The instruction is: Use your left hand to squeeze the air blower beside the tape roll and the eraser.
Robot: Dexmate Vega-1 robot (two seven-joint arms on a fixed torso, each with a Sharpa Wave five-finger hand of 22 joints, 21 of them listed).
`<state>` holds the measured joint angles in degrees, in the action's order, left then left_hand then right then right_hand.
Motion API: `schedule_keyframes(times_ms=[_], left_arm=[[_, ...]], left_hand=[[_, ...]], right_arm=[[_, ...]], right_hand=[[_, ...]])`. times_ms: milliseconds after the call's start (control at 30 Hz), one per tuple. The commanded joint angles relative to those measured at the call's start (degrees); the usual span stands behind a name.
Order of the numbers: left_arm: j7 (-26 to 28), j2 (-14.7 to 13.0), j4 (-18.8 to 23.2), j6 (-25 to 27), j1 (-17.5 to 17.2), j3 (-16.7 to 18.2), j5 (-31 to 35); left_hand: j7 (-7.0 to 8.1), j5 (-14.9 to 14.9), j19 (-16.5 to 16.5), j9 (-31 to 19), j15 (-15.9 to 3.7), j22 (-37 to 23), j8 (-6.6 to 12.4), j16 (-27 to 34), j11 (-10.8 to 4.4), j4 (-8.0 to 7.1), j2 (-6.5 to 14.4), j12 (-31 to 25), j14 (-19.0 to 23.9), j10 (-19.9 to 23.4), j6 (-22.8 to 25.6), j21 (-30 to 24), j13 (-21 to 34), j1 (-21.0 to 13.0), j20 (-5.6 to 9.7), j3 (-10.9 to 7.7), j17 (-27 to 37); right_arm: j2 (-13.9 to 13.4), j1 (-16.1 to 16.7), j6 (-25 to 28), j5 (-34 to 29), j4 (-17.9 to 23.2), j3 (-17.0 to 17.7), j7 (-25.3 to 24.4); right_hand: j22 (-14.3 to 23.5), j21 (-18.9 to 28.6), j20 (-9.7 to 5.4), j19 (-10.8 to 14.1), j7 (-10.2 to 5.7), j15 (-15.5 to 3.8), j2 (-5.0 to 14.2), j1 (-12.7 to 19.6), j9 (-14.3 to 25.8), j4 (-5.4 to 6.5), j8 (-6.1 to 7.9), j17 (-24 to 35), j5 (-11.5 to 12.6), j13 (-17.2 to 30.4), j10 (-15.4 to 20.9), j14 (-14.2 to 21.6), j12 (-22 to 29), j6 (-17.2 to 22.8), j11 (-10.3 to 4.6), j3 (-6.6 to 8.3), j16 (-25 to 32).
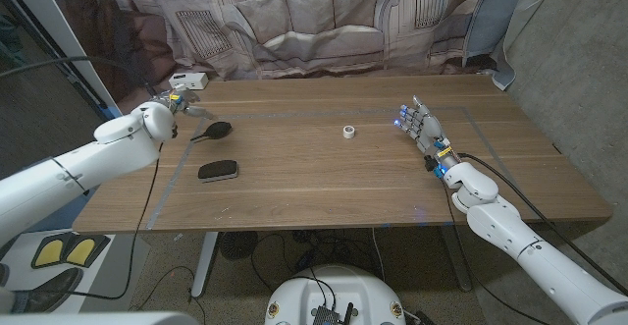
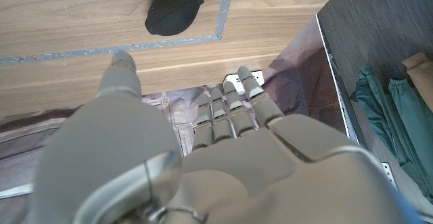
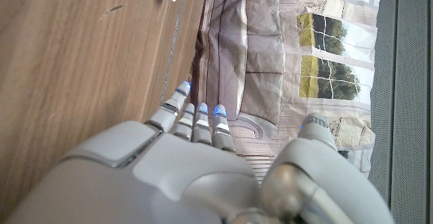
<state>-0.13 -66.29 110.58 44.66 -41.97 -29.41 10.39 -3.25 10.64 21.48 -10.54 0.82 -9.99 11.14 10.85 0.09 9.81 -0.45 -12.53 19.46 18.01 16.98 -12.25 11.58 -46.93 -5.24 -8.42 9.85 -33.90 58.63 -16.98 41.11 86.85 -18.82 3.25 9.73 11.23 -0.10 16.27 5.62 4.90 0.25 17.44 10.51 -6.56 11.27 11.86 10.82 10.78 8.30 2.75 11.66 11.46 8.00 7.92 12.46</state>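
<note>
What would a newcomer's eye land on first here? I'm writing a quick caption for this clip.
Probably the two white robot arms reaching in over the wooden table: the left hand hovers near the far left corner beside the black air blower, the right hand stands open at the right. Then the dark eraser nearer the front left and the small white tape roll mid-table.

Beyond my hands, a printed sofa-pattern curtain (image 1: 294,21) hangs behind the wooden table (image 1: 343,183). Grey wall (image 1: 579,80) on the right-hand side.
</note>
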Motion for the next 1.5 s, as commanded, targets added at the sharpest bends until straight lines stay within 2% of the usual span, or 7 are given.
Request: schedule_keyframes(times_ms=[33,133,400,467,700,1267,1500], left_arm=[[-6.09,0.77,-3.24,-1.15,5.50,-4.41,3.29],[-8.15,1.15,-3.91,-0.57,7.30,-6.05,5.42],[-13.74,2.74,-7.24,-1.39,11.65,-10.25,11.28],[-14.72,3.23,-8.03,-1.61,12.26,-10.76,12.16],[-17.27,4.66,-10.79,-2.76,13.93,-12.17,14.93],[-16.46,8.17,-16.72,-8.95,14.35,-11.37,14.62],[-17.61,9.39,-18.35,-10.11,15.42,-12.77,15.94]], left_hand=[[0.20,0.27,0.10,-0.29,-0.35,-0.26,-0.35,-0.11,-0.34,0.03,-0.24,0.34,-0.01,-0.08,-0.98,0.17,0.27,-1.22,0.21,-0.43,0.19],[0.16,0.32,0.23,-0.30,-0.33,-0.26,-0.51,-0.24,-0.39,0.07,-0.15,0.54,-0.35,-0.65,-1.65,0.19,0.28,-2.15,-0.13,-0.70,0.20],[0.60,0.35,-0.04,-0.34,-0.70,-0.27,-0.67,-0.47,-0.67,0.05,0.20,0.87,-1.37,-1.88,-3.01,0.44,0.33,-4.26,0.34,-1.35,0.20],[0.97,0.36,0.01,-0.35,-0.84,-0.27,-0.68,-0.44,-1.12,0.07,0.24,0.84,-1.38,-1.94,-3.33,0.45,0.34,-4.80,0.43,-1.50,0.20],[0.99,0.42,0.30,-0.37,-1.07,-0.26,-0.51,-0.37,-1.14,0.14,0.43,0.78,-1.41,-2.07,-3.41,0.40,0.36,-6.08,0.41,-1.89,0.20],[0.83,0.39,1.42,-0.42,-1.51,-0.27,0.28,0.11,-1.00,-0.23,0.79,0.07,-0.18,-0.78,-1.94,0.16,0.47,-8.58,0.73,-2.49,0.16],[0.78,0.34,1.64,-0.43,-1.49,-0.28,0.43,0.14,-0.96,-0.41,0.85,-0.13,0.15,-0.31,-1.42,0.17,0.51,-9.12,0.83,-2.54,0.15]], right_arm=[[-0.29,0.64,0.01,-0.30,0.91,0.23,-0.85],[-0.38,0.81,0.07,-0.40,1.26,0.30,-1.15],[-0.62,1.28,0.17,-0.93,2.27,0.37,-2.06],[-0.60,1.39,0.30,-0.87,2.52,0.42,-2.31],[-0.69,1.56,0.21,-1.39,2.84,0.35,-2.74],[-0.52,2.09,0.22,-1.62,3.54,0.34,-3.61],[-0.98,2.63,0.73,-1.58,4.57,0.61,-4.18]], right_hand=[[0.16,-0.08,0.53,0.12,0.49,0.42,0.27,-0.19,0.12,-0.36,-0.23,0.26,-0.20,0.29,0.23,0.07,-0.15,0.12,0.16,0.30,-0.32],[0.16,-0.08,0.55,0.13,0.48,0.41,0.27,-0.20,0.12,-0.36,-0.22,0.26,-0.20,0.29,0.22,0.09,-0.15,0.15,0.09,0.29,-0.32],[0.16,-0.08,0.61,0.13,0.53,0.47,0.27,-0.23,0.12,-0.37,-0.22,0.27,-0.21,0.29,0.29,0.07,-0.13,0.14,0.10,0.25,-0.34],[0.16,-0.07,0.60,0.15,0.51,0.46,0.27,-0.24,0.12,-0.37,-0.22,0.27,-0.21,0.29,0.27,0.06,-0.14,0.15,0.16,0.25,-0.35],[0.17,-0.07,0.60,0.16,0.49,0.44,0.29,-0.24,0.12,-0.38,-0.22,0.28,-0.21,0.29,0.28,0.07,-0.15,0.15,0.14,0.24,-0.35],[0.17,-0.09,0.65,0.13,0.45,0.47,0.33,-0.22,0.12,-0.43,-0.22,0.28,-0.21,0.30,0.27,0.12,-0.17,0.15,0.11,0.22,-0.37],[0.17,-0.07,0.66,0.17,0.43,0.49,0.35,-0.20,0.12,-0.45,-0.22,0.28,-0.21,0.30,0.35,0.16,-0.14,0.15,0.15,0.21,-0.36]])
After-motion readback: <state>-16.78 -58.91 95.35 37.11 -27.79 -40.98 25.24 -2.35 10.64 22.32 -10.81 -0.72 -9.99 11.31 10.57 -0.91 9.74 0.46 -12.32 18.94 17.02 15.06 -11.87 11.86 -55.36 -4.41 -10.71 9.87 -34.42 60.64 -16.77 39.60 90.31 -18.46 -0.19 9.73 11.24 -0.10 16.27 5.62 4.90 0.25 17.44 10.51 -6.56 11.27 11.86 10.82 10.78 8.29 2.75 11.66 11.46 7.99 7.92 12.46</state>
